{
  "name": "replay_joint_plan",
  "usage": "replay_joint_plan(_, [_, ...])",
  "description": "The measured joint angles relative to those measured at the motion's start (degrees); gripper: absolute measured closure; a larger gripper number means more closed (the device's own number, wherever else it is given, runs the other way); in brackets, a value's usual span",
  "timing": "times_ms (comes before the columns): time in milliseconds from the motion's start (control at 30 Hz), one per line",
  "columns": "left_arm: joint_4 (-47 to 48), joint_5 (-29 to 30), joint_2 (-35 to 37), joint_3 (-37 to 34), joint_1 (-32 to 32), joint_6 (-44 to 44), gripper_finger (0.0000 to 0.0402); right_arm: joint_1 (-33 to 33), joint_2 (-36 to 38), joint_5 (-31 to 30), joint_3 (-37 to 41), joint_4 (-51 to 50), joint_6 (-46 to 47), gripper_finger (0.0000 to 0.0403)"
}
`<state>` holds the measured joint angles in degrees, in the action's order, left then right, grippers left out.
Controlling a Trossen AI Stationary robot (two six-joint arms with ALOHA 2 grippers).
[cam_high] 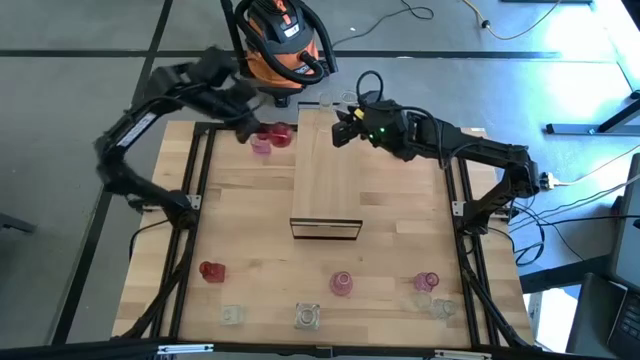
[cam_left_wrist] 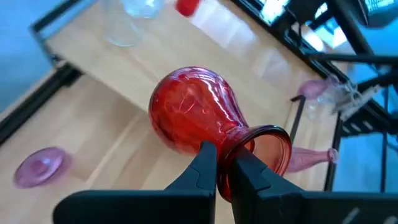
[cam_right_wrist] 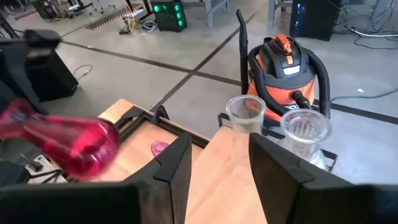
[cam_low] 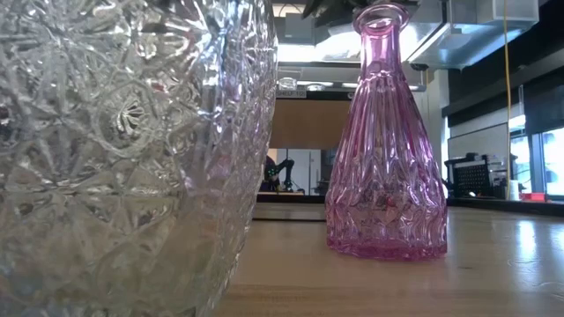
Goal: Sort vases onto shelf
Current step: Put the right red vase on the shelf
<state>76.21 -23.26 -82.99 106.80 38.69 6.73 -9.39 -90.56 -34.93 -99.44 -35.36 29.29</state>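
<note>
My left gripper point(cam_high: 252, 127) is shut on a red glass vase point(cam_left_wrist: 193, 112) above the table's far left part; the vase also shows in the high view point(cam_high: 277, 133) and the right wrist view point(cam_right_wrist: 74, 146). A pink vase point(cam_high: 261, 148) stands on the table below it. My right gripper point(cam_high: 344, 130) is open and empty over the far end of the light-wood shelf point(cam_high: 325, 175). Two clear vases point(cam_right_wrist: 245, 115) point(cam_right_wrist: 305, 130) stand at that far end, ahead of my right gripper's fingers. Several more red, pink and clear vases stand along the table's near edge. My left gripper holds the red vase by the glass wall at its flared rim point(cam_left_wrist: 233, 146), between its two fingers point(cam_left_wrist: 208, 163). One finger is inside the mouth. The vase is lifted clear of the table and lies nearly on its side.
Near the table's near edge stand a red vase point(cam_high: 211, 271), clear vases point(cam_high: 232, 315) point(cam_high: 307, 317) point(cam_high: 440, 307) and pink vases point(cam_high: 341, 284) point(cam_high: 426, 283). The low view is filled by a clear vase point(cam_low: 123, 150) and a pink one point(cam_low: 385, 150). An orange shop vacuum point(cam_high: 285, 40) stands beyond the far edge.
</note>
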Motion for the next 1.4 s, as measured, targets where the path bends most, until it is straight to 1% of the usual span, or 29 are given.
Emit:
replay_joint_plan(133, [7.23,-0.83,-10.04,9.0,-2.11,-2.38,0.0393,0.0,1.45,-0.08,0.0,-1.82,-0.01,0.0259])
replay_joint_plan(233, [13.44,-2.43,-17.01,14.12,-2.7,-5.58,0.0393,0.0,2.78,-0.57,0.0,-3.7,-0.03,0.0259])
replay_joint_plan(300, [13.99,-4.31,-20.86,16.25,-2.98,-6.93,0.0393,0.0,3.82,-1.03,0.0,-5.4,0.01,0.0259])
replay_joint_plan(367, [13.41,-6.8,-23.11,17.21,-2.85,-7.19,0.0393,0.04,4.86,-1.56,0.0,-7.71,0.51,0.0259])
replay_joint_plan(433, [14.11,-7.2,-25.13,18.32,-2.86,-7.28,0.0393,0.04,5.88,-1.6,0.0,-10.19,0.97,0.0259])
replay_joint_plan(600, [13.77,-5.14,-28.34,18.23,-3.4,-7.31,0.038,0.04,8.04,-2.57,0.0,-16.35,3.88,0.0259])
replay_joint_plan(700, [13.83,-4.7,-28.83,18.23,-3.75,-7.81,0.0375,0.04,8.61,-3.31,0.0,-18.08,4.04,0.0259])
replay_joint_plan(767, [13.83,-4.68,-29.13,18.23,-3.86,-8.67,0.0374,0.04,8.7,-3.51,0.0,-18.27,4.07,0.0259])
replay_joint_plan(1000, [13.8,-1.67,-29.22,18.23,-3.63,-10.15,0.0371,0.0,8.7,-3.66,0.0,-18.33,3.86,0.0259])
replay_joint_plan(1400, [12.22,-1.82,-29.23,18.23,-3.6,-13.36,0.0368,0.0,8.68,-4.66,0.0,-18.4,3.86,0.0259])
